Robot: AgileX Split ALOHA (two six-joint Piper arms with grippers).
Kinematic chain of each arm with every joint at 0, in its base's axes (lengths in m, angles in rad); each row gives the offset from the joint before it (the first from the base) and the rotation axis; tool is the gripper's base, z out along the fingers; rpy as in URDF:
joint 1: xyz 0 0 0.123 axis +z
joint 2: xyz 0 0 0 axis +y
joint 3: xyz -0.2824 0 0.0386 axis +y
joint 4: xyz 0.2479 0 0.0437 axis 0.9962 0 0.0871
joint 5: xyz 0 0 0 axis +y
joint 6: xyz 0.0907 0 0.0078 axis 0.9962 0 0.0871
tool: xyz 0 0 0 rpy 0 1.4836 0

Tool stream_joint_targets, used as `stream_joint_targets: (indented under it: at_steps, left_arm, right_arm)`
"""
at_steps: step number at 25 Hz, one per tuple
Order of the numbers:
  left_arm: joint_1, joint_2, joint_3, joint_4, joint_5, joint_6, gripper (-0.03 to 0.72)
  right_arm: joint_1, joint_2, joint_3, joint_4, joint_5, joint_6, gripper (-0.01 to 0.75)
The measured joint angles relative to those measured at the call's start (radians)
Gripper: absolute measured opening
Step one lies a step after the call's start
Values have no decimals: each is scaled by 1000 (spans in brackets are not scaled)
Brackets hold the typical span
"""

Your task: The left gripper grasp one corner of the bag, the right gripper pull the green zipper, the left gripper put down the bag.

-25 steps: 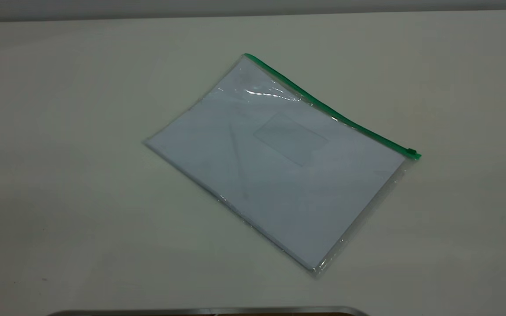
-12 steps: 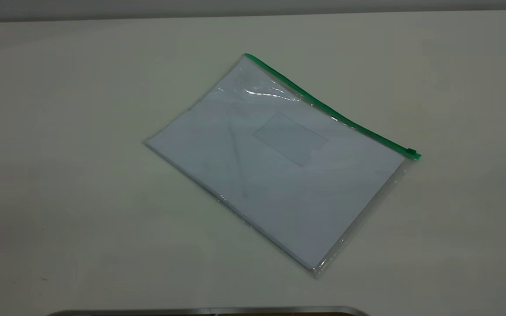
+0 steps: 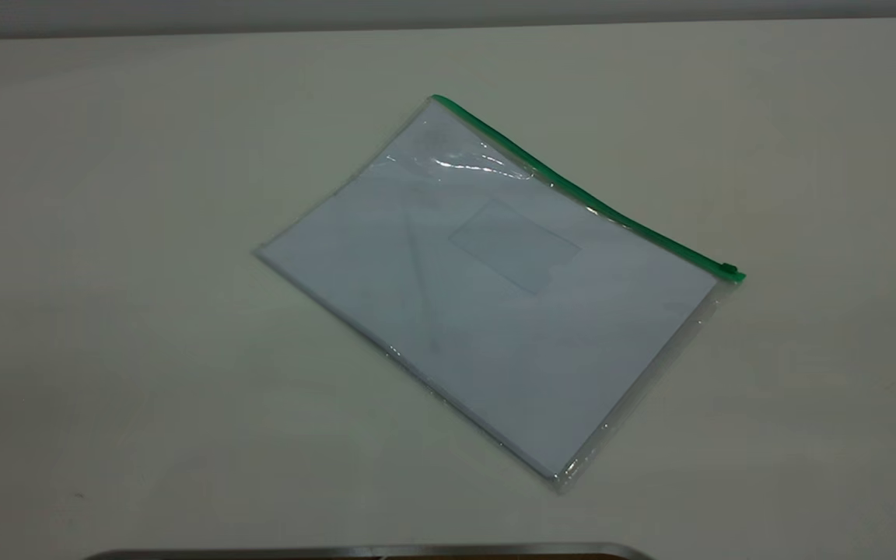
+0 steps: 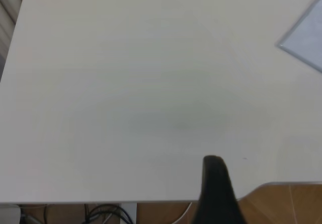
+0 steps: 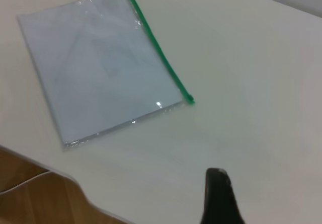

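The bag [image 3: 495, 288], a clear pouch with white sheets and a small card pocket, lies flat and askew on the white table [image 3: 145, 233]. The green zipper [image 3: 572, 190] runs along its far right edge, with the slider tab [image 3: 726, 269] at the right end. The bag's green corners are at the far end [image 3: 436, 99] and by the slider [image 3: 737, 276]. Neither gripper shows in the exterior view. The left gripper [image 4: 215, 183] hovers over bare table near the front edge, far from the bag [image 4: 307, 43]. The right gripper [image 5: 217, 194] hovers over bare table short of the bag [image 5: 100, 63] and zipper [image 5: 156, 48].
A grey metal rim [image 3: 370, 551] lies along the near edge of the exterior view. The table's front edge and brown floor [image 4: 287, 204] with cables [image 4: 100, 216] show in the left wrist view. Bare table surrounds the bag on all sides.
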Motion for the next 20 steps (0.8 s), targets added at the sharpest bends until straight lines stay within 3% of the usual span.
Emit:
stream_joint_targets:
  at_steps: [8, 20]
  left_arm:
    - [0, 0, 0, 0, 0, 0, 590]
    - [0, 0, 0, 0, 0, 0, 590]
  right_arm:
    - [-172, 0, 0, 0, 0, 0, 522]
    - [-182, 0, 0, -35, -1, 105, 522]
